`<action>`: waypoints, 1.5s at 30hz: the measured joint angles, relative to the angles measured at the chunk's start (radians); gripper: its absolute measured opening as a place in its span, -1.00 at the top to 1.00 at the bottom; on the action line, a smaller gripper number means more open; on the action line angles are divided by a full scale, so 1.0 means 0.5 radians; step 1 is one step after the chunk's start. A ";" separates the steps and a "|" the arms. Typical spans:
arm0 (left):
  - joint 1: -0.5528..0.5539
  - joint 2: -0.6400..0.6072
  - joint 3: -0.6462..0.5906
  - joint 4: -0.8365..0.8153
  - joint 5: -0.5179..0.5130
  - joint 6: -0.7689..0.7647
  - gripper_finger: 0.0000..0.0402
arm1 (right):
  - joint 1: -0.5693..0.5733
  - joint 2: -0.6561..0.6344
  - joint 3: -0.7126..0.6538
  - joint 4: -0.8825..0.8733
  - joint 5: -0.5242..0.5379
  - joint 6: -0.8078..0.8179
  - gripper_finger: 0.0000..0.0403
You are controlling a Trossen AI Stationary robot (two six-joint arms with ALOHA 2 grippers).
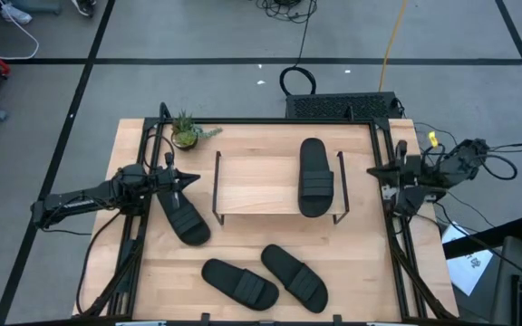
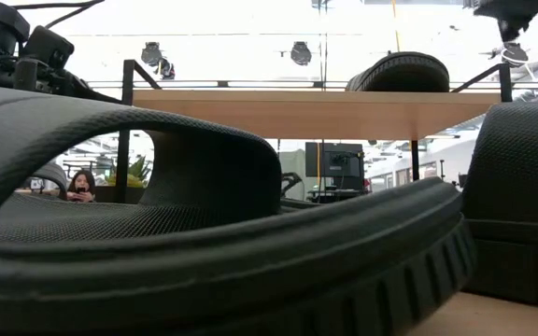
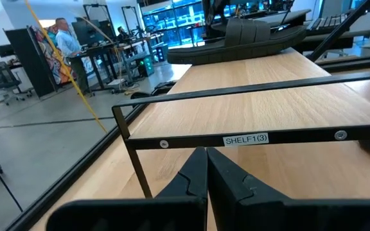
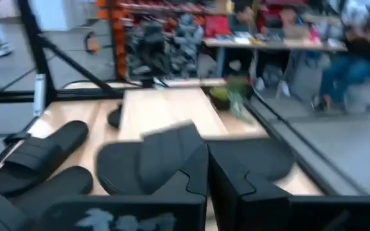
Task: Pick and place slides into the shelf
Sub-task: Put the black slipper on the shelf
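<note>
The left tool (image 1: 191, 179) hangs over the left part of the counter (image 1: 352, 263), clenched on nothing, its tip aimed at the left end of the shelf (image 1: 256, 186). Right under it lies one slide (image 1: 181, 215), flat on the counter, just left of the shelf's wire legs. A small potted plant (image 1: 185, 132) stands near the far left corner. Two more slides lie side by side at the near edge, one (image 1: 239, 283) left of the other (image 1: 294, 277), both angled. On the right half of the shelf's plank rests the fourth slide (image 1: 315, 177). The right tool (image 1: 373, 170) moves at the counter's right edge, clenched and holding nothing.
</note>
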 joint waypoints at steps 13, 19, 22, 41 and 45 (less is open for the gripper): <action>0.000 0.000 0.000 0.001 0.000 0.044 0.99 | -0.005 -0.016 -0.069 0.068 -0.178 -0.033 1.00; 0.000 -0.001 0.000 0.001 0.000 0.059 0.99 | -0.005 0.302 -0.259 0.555 -0.863 -0.324 1.00; 0.000 0.000 0.000 0.001 0.000 0.059 0.99 | -0.025 0.442 -0.300 0.641 -0.933 -0.335 1.00; 0.000 0.000 0.000 0.002 0.000 0.122 0.99 | -0.784 0.373 -0.301 0.940 -1.426 -0.388 1.00; -0.001 -0.001 0.000 0.001 0.000 0.116 0.99 | -0.835 0.175 -0.301 0.787 -1.198 -0.219 1.00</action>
